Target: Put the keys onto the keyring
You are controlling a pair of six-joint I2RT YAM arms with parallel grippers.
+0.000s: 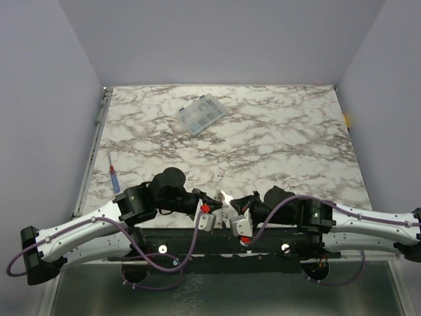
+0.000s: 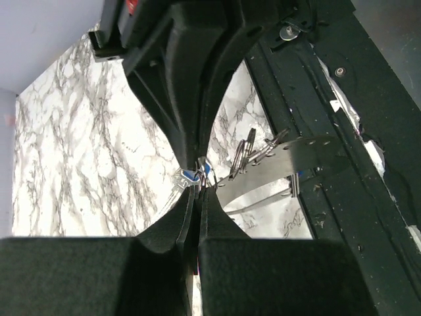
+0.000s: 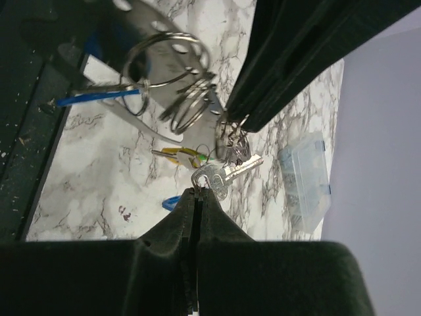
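My two grippers meet tip to tip over the table's near edge. The right gripper (image 3: 199,189) is shut on the head of a silver key (image 3: 229,174). A yellow and green key (image 3: 179,155) hangs just behind it, and a blue key head (image 3: 170,203) shows below. The left gripper (image 2: 199,189) is shut on thin wire rings beside a blue key head (image 2: 191,174). The keyring (image 2: 297,155), a grey perforated metal loop, carries several split rings (image 3: 168,64). In the top view the left gripper (image 1: 214,196) and right gripper (image 1: 231,203) hide most of the keys.
A clear compartment box (image 1: 201,113) lies at the back of the marble table (image 1: 283,145). A red-and-blue screwdriver (image 1: 114,176) lies by the left edge. The black base rail (image 1: 217,242) runs right under the grippers.
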